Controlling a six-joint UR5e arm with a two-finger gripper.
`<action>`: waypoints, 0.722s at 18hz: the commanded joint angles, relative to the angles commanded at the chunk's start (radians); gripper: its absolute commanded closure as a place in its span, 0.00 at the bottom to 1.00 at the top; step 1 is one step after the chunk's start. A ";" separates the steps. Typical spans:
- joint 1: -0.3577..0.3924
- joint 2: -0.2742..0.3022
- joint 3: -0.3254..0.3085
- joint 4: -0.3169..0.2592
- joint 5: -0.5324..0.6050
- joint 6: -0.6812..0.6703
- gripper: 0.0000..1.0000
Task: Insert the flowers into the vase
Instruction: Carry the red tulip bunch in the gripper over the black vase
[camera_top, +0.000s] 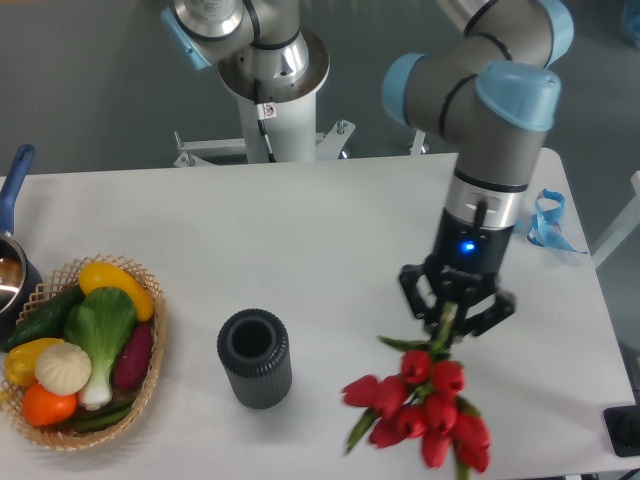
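One hand (452, 318) clenched on flowers (425, 405) stems, blooms hanging down, vase (255, 357) well apart

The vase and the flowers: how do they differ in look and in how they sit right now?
The vase is dark grey, ribbed and compact; the flowers are a spreading bunch of red heads on green stems. The vase stands upright on the table, mouth empty; the flowers hang heads-down, stems gripped in the tool. The vase is left of the flowers.
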 joint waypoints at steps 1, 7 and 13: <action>-0.005 0.002 -0.005 0.000 -0.046 -0.005 1.00; -0.020 0.018 -0.012 0.058 -0.367 -0.011 1.00; -0.028 0.026 -0.040 0.061 -0.490 0.000 1.00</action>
